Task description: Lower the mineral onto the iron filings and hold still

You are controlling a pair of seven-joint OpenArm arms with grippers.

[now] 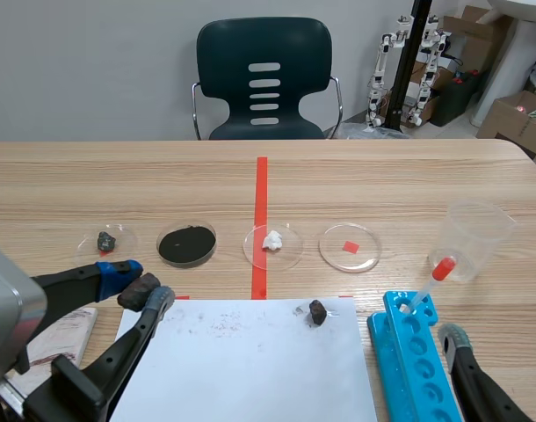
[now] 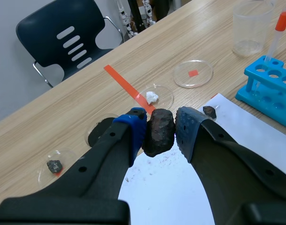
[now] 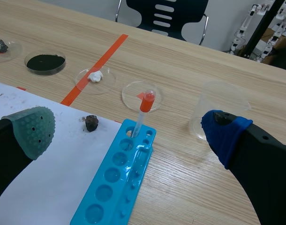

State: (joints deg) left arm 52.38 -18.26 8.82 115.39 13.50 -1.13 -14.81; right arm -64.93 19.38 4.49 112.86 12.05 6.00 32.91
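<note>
Wood-grain table (image 1: 382, 185) runs away from you toward a dark chair (image 1: 264, 75) at its far side. Your left gripper (image 1: 140, 287) is clamped on the mineral (image 2: 159, 132), a dark reddish-brown lump pinched between the blue pad and the grey-green one. It sits at the far left corner of the paper (image 1: 250, 369), on your side of the filings (image 1: 187, 243) and a little to their left, not touching them. From the left wrist you see the black filings partly hidden behind the blue-padded finger. Left of the filings is a dish (image 1: 123, 236) with a small grey stone (image 1: 105, 241). Right of them is a second dish (image 1: 290, 253) with a white lump (image 1: 272, 239), then a third dish (image 1: 336, 239) with a red square in it. A small dark rock (image 1: 317, 311) lies on the paper near its far edge. Your right gripper (image 3: 129, 131) stands with its fingers wide apart, holding nothing, near the blue rack (image 1: 413, 356), where a dropper (image 1: 430, 280) with an orange-red bulb leans in a far hole. A clear cup (image 1: 474, 237) stands just beyond the rack.
</note>
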